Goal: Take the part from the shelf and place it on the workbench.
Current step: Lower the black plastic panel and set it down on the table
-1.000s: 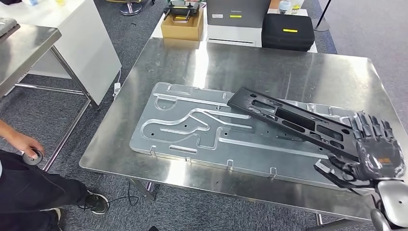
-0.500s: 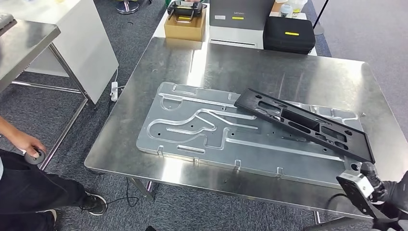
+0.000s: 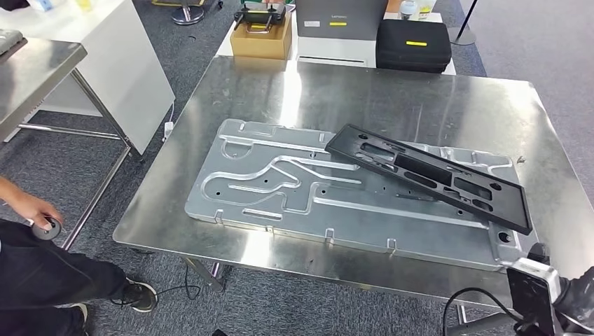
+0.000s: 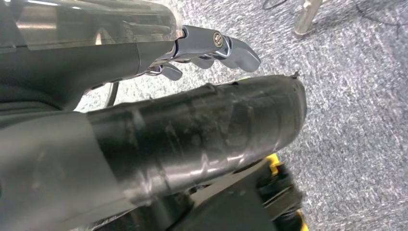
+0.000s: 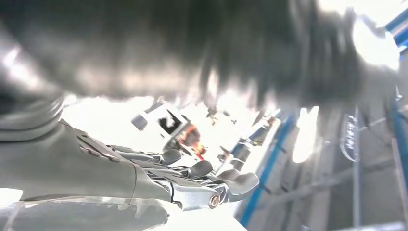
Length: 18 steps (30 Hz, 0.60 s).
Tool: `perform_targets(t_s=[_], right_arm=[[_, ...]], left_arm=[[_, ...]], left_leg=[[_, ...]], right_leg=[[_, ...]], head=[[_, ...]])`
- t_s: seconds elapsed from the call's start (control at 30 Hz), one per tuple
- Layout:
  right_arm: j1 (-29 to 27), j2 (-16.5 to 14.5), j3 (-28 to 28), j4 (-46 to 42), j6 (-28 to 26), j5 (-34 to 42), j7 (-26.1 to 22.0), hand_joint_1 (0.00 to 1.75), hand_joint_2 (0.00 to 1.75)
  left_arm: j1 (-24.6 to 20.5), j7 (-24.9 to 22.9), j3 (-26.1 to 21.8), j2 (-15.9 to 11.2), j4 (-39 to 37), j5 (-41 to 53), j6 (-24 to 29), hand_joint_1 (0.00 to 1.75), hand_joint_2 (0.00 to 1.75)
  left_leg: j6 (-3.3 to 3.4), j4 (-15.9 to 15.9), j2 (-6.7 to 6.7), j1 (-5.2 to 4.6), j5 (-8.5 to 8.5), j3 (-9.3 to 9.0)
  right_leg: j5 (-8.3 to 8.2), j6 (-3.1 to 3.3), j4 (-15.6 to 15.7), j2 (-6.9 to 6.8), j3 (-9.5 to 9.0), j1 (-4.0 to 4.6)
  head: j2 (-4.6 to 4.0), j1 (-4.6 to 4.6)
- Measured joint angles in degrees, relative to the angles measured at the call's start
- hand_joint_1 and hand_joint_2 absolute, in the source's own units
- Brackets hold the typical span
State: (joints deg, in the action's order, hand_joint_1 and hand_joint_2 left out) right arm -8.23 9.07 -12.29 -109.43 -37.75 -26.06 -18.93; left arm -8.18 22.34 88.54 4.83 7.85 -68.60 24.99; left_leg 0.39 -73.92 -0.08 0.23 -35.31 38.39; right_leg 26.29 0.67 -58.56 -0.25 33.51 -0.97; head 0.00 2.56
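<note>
- The black part (image 3: 427,177) lies flat on the shiny surface (image 3: 392,98), on top of a big metal plate (image 3: 280,185), ahead of the right robot hand (image 5: 192,185).
- That robot hand holds nothing, fingers loosely curled.
- The left robot hand (image 4: 202,48) holds nothing too.
- The placing step looks done; next, the arms just pull away.

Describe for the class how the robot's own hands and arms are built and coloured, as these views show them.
The left hand has a thick thumb wrapped in glossy black covering, with smooth dark grey fingers pinned by small screws, under a clear plastic cover. The right hand has the same jointed fingers and a grey casing. A black cable loops beside the right arm.
</note>
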Motion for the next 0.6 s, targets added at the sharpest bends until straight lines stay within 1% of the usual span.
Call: perform_targets(t_s=[0.03,0.07,0.1,0.13,0.17,0.2,0.23,0.27,0.3,0.33,0.37,0.4,0.43,0.47,0.5,0.53,0.57,0.6], right_arm=[[-0.38,-0.4,-0.34,0.01,0.2,0.39,-0.26,0.0,1.75],[-0.71,-0.72,-0.62,0.01,0.36,0.67,-0.52,0.0,1.75],[-1.0,-1.04,-0.85,0.01,0.49,0.98,-0.79,0.0,1.75],[-1.26,-1.35,-1.1,0.01,0.62,1.3,-1.12,0.0,1.75],[-1.52,-1.66,-1.35,0.0,0.85,1.7,-1.5,0.0,1.75],[-1.79,-1.99,-1.59,-0.01,1.14,2.21,-1.88,0.0,1.75],[-2.08,-2.29,-1.8,-0.01,1.46,2.75,-2.26,0.0,1.75],[-2.37,-2.59,-1.99,-0.03,1.81,3.27,-2.7,0.0,1.75],[-2.68,-2.88,-2.17,-0.05,2.08,3.76,-3.12,0.0,1.75],[-2.94,-3.15,-2.41,-0.08,2.27,4.1,-3.55,0.0,1.75],[-3.15,-3.43,-2.7,-0.09,2.39,4.35,-3.9,0.0,1.75],[-3.36,-3.71,-2.95,-0.09,2.45,4.54,-4.11,0.0,1.75],[-3.58,-4.0,-3.17,-0.08,2.52,4.66,-4.24,0.0,1.75],[-3.88,-4.34,-3.33,-0.04,2.61,4.77,-4.31,0.0,1.75],[-4.24,-4.69,-3.47,-0.01,2.7,4.88,-4.38,0.0,1.75],[-4.58,-5.0,-3.61,0.02,2.79,5.01,-4.49,0.0,1.75],[-4.84,-5.28,-3.81,0.05,2.89,5.23,-4.67,0.0,1.75],[-5.02,-5.57,-4.11,0.05,3.03,5.51,-4.91,0.0,1.75]], left_arm=[[0.06,0.02,0.0,0.0,0.0,-0.07,0.02,0.0,0.0],[0.09,0.05,-0.01,-0.01,0.0,-0.12,0.04,0.0,0.0],[0.07,0.08,-0.01,-0.03,0.0,-0.17,0.05,0.0,0.0],[0.03,0.11,-0.01,-0.06,0.0,-0.21,0.06,0.0,0.0],[-0.01,0.14,-0.01,-0.09,0.0,-0.26,0.08,0.0,0.0],[0.0,0.17,0.0,-0.1,0.0,-0.35,0.1,0.0,0.0],[0.05,0.2,-0.01,-0.11,0.0,-0.46,0.14,0.0,0.0],[0.11,0.25,-0.01,-0.11,0.0,-0.6,0.17,0.0,0.0],[0.15,0.32,-0.02,-0.13,0.0,-0.72,0.19,0.0,0.0],[0.15,0.39,-0.02,-0.14,0.0,-0.81,0.21,0.0,0.0],[0.13,0.46,-0.02,-0.15,0.0,-0.85,0.22,0.0,0.0],[0.15,0.52,-0.02,-0.15,0.0,-0.85,0.23,0.0,0.0],[0.19,0.57,-0.02,-0.15,0.0,-0.87,0.23,0.0,0.0],[0.26,0.61,-0.02,-0.15,0.0,-0.88,0.23,0.0,0.0],[0.33,0.63,-0.02,-0.16,0.0,-0.92,0.23,0.0,0.0],[0.39,0.64,-0.02,-0.18,0.0,-0.96,0.23,0.0,0.0],[0.44,0.65,-0.02,-0.19,0.0,-0.98,0.23,0.0,0.0],[0.46,0.68,-0.02,-0.2,0.0,-1.02,0.23,0.0,0.0]], left_leg=[[0.09,0.93,0.0,0.0,1.01,-0.63],[0.26,3.96,0.0,0.0,2.79,-2.3],[0.5,8.03,-0.02,-0.02,4.51,-4.41],[0.69,11.67,-0.03,-0.09,5.76,-6.21],[0.85,14.15,-0.05,-0.16,6.43,-7.36],[1.0,15.27,-0.07,-0.24,6.57,-7.75],[1.14,15.44,-0.07,-0.34,6.68,-7.69],[1.45,15.64,-0.05,-0.27,6.99,-7.67],[1.79,15.93,0.01,-0.2,7.36,-7.69],[2.16,16.23,0.09,-0.11,7.74,-7.69],[2.51,16.51,0.19,0.02,8.12,-7.6],[2.72,16.57,0.29,0.02,8.35,-7.38],[2.85,16.54,0.36,0.02,8.53,-7.06],[2.88,16.46,0.42,0.0,8.67,-6.76],[2.85,16.35,0.46,-0.01,8.76,-6.49],[2.82,16.19,0.48,-0.01,8.83,-6.27],[2.76,16.0,0.48,0.0,8.85,-6.11],[2.67,15.79,0.48,0.01,8.84,-6.0]], right_leg=[[-0.01,0.01,-0.14,0.01,0.12,0.03],[-0.02,-0.01,-0.27,0.05,0.18,0.07],[-0.04,-0.04,-0.39,0.08,0.23,0.09],[-0.05,-0.19,-0.56,0.12,0.3,0.22],[-0.12,-0.42,-0.66,0.16,0.4,0.34],[-0.23,-0.72,-0.69,0.17,0.49,0.44],[-0.4,-1.1,-0.63,0.2,0.54,0.51],[-0.54,-1.45,-0.54,0.22,0.56,0.46],[-0.36,-1.78,-0.7,0.23,0.65,0.37],[0.46,-2.09,-1.51,0.25,0.98,0.28],[2.06,-2.37,-3.47,0.25,1.77,0.2],[4.21,-2.62,-6.51,0.24,2.98,0.1],[6.41,-2.85,-10.22,0.24,4.44,0.06],[7.98,-3.03,-13.54,0.24,5.68,0.01],[8.49,-3.16,-15.36,0.24,6.18,-0.07],[7.91,-3.22,-15.13,0.23,5.66,-0.16],[6.41,-3.22,-12.6,0.22,3.99,-0.27],[4.69,-3.16,-8.68,0.21,1.64,-0.36]], head=[[0.0,0.0],[0.0,0.0],[0.0,0.01],[0.0,0.01],[0.0,0.02],[0.0,0.03],[0.0,0.04],[0.0,0.05],[0.0,0.06],[0.0,0.08],[0.0,0.09],[0.0,0.1],[0.0,0.1],[0.0,0.09],[0.0,0.09],[0.0,0.09],[0.0,0.09],[0.0,0.1]])
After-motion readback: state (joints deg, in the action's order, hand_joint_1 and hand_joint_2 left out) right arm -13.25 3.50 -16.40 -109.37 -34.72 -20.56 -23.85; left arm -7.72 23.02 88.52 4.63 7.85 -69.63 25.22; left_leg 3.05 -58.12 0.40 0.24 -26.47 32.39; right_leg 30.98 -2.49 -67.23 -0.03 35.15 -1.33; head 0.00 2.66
